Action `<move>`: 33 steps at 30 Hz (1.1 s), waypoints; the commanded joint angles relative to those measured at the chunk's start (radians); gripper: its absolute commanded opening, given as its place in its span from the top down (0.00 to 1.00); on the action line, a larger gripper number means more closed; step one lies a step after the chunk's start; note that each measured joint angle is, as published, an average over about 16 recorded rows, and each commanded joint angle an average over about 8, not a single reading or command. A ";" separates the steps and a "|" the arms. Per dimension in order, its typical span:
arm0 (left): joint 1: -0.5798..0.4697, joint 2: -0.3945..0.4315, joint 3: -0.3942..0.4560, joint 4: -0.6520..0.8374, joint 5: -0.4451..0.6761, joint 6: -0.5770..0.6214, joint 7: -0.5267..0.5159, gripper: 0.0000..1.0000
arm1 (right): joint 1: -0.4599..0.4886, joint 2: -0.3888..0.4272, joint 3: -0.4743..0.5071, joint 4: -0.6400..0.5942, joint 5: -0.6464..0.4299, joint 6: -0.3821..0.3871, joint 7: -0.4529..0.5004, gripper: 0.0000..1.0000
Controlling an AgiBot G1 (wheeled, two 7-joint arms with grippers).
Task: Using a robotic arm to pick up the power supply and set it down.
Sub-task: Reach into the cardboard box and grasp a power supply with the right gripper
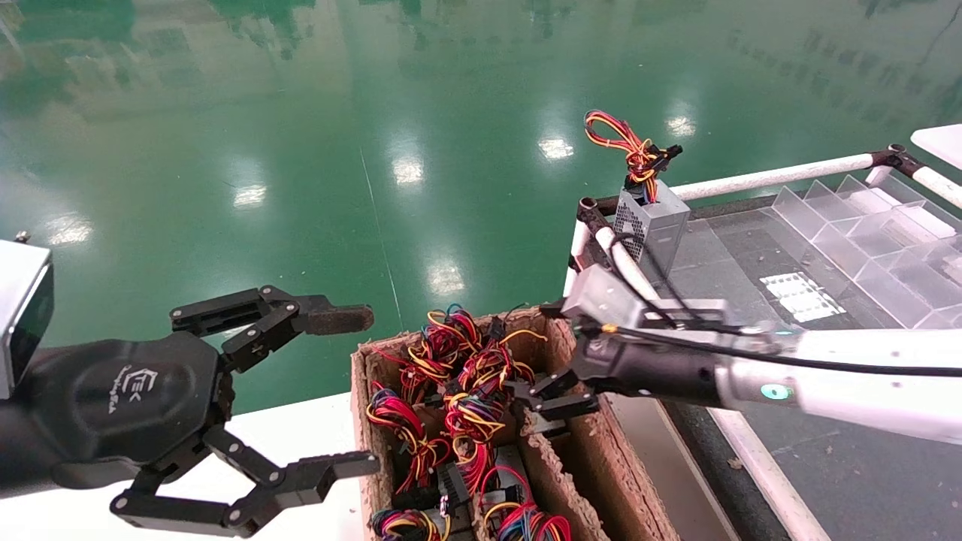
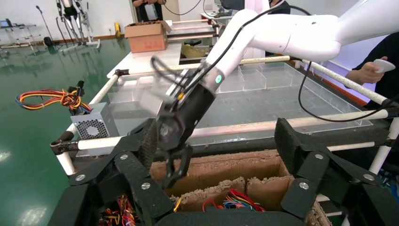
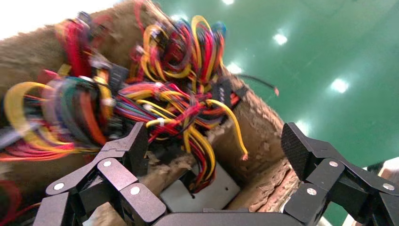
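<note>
Inside the cardboard box (image 1: 571, 458), power supply (image 3: 207, 193) upright, wires (image 3: 188, 113) on top.

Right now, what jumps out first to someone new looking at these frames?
The cardboard box crammed with power supplies under tangled red, yellow and blue wires, low in the middle of the head view. The right gripper hangs open over the box's right part, above a grey power supply. The left gripper is spread open at the box's left, and a vented power supply stands on the cart behind.

Glossy green floor (image 1: 301, 113) mirroring ceiling lights; white pipe-railed table (image 1: 774, 179) at right.
</note>
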 commanded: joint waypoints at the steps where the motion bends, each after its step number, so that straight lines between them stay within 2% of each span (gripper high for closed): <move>1: 0.000 0.000 0.000 0.000 0.000 0.000 0.000 0.00 | 0.011 -0.031 -0.016 -0.031 -0.030 0.016 0.002 0.58; 4: 0.000 0.000 0.000 0.000 0.000 0.000 0.000 0.00 | 0.018 -0.058 -0.023 -0.069 -0.036 0.022 -0.007 0.95; 5: 0.000 0.000 0.000 0.000 0.000 0.000 0.000 0.00 | 0.020 -0.064 -0.024 -0.079 -0.036 0.022 -0.011 1.00; 25: 0.000 0.000 0.000 0.000 0.000 0.000 0.000 0.00 | -0.010 -0.056 -0.013 -0.122 0.015 -0.015 -0.055 1.00; 33: 0.000 0.000 0.000 0.000 0.000 0.000 0.000 0.00 | -0.011 -0.074 -0.003 -0.160 0.029 -0.002 -0.088 1.00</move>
